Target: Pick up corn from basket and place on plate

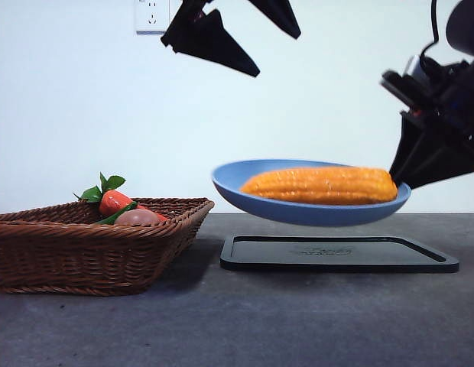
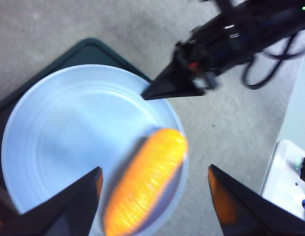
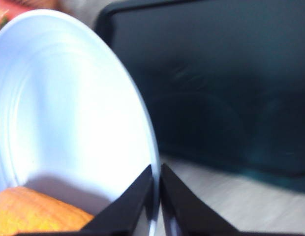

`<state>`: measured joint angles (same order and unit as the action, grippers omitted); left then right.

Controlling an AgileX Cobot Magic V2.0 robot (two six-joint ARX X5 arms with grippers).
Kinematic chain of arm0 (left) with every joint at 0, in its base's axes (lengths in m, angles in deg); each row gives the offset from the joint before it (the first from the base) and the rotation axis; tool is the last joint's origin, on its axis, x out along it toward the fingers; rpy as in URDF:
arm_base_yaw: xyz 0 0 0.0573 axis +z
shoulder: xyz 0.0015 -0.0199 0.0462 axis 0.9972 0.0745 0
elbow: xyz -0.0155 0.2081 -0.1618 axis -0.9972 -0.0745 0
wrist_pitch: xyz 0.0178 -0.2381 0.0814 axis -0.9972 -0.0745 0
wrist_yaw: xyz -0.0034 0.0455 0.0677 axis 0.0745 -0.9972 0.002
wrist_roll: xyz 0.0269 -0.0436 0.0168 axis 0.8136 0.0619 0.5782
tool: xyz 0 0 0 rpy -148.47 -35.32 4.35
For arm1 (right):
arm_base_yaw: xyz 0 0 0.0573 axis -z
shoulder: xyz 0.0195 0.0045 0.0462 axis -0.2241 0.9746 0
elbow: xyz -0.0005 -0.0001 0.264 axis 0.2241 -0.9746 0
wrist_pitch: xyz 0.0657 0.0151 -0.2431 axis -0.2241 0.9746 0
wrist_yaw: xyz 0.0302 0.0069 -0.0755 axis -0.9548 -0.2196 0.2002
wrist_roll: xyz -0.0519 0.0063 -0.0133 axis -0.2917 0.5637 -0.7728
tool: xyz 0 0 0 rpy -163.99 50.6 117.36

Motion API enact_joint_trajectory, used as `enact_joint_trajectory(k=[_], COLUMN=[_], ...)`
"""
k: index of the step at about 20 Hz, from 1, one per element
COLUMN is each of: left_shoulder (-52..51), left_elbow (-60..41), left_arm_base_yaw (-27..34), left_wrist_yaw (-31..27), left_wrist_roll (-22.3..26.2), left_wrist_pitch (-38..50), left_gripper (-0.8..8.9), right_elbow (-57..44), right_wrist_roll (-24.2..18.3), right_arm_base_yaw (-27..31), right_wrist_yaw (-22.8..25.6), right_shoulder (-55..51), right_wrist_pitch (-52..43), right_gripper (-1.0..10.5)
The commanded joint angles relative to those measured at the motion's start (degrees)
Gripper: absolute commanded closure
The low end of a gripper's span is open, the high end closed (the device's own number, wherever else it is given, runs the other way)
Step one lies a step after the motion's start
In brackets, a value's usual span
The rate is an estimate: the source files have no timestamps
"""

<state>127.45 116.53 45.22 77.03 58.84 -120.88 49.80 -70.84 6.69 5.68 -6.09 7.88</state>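
Note:
The light-blue plate [image 1: 245, 187] hangs in the air above the black tray, held level by its right rim. My right gripper [image 1: 396, 177] is shut on that rim, and the right wrist view shows its two jaws [image 3: 156, 172] pinching the plate [image 3: 69, 108] edge. The orange-yellow corn [image 1: 321, 186] lies lengthwise on the plate, toward the held side, free of any gripper. My left gripper [image 1: 275, 53] hovers open well above the plate. In the left wrist view the left gripper [image 2: 155, 168] spreads over the corn [image 2: 147, 191] and plate [image 2: 69, 142] without touching. The wicker basket [image 1: 92, 245] stands at the left.
A flat black rectangular tray [image 1: 336, 254] lies on the table directly under the raised plate. The basket holds a red leafy fruit [image 1: 111, 200] and a pinkish-brown round item [image 1: 137, 217]. A wall socket [image 1: 151, 15] is on the back wall.

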Motion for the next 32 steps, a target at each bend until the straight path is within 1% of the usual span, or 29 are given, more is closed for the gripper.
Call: enact_joint_trajectory(k=[1,5,9,13,16,18,21,22,26,28,30,32], left_shoulder=[0.31,0.31,0.31,0.31,0.31,0.31,0.31,0.31,0.31,0.31,0.31,0.31], left_elbow=[1.66,1.75,1.75,1.75,1.75,1.75,1.75,1.75,1.75,1.75,1.75,1.75], left_arm_base_yaw=[-0.33,-0.33,-0.31,-0.31,-0.31,-0.31,-0.31,-0.31,-0.31,-0.31,-0.31,-0.31], left_wrist_yaw=[-0.04,-0.04,-0.07,-0.07,-0.07,-0.07,-0.07,-0.07,-0.07,-0.07,-0.07,-0.07], left_wrist_roll=[0.5,0.5,0.48,0.48,0.5,0.5,0.5,0.5,0.48,0.48,0.48,0.52], left_wrist_pitch=[-0.17,-0.61,-0.59,-0.59,-0.57,-0.57,-0.59,-0.57,-0.59,-0.59,-0.59,-0.59], left_gripper=[4.62,4.62,4.62,4.62,4.62,4.62,4.62,4.62,4.62,4.62,4.62,4.63], right_elbow=[3.28,10.34,17.62,20.24,20.24,20.24,20.24,20.24,20.26,20.26,20.26,20.26], right_wrist_roll=[0.39,0.44,0.46,0.46,0.37,0.39,0.35,0.35,0.35,0.09,-1.2,-2.93], right_arm_base_yaw=[1.7,3.56,3.82,3.82,3.82,3.8,3.72,3.65,3.91,4.72,5.81,6.36], right_wrist_yaw=[-0.28,-0.33,-0.31,0.04,2.95,2.71,2.69,2.69,2.1,2.16,2.69,4.9], right_shoulder=[4.48,13.35,21.77,26.14,26.36,26.36,26.36,26.34,25.33,22.99,19.32,14.58], right_wrist_pitch=[-1.79,-1.38,0.9,1.6,1.75,2.34,3.8,3.8,4.09,5.09,7.39,10.56], right_gripper=[9.5,9.5,9.5,9.5,9.5,9.3,7.9,7.7,7.6,7.6,7.6,7.6])
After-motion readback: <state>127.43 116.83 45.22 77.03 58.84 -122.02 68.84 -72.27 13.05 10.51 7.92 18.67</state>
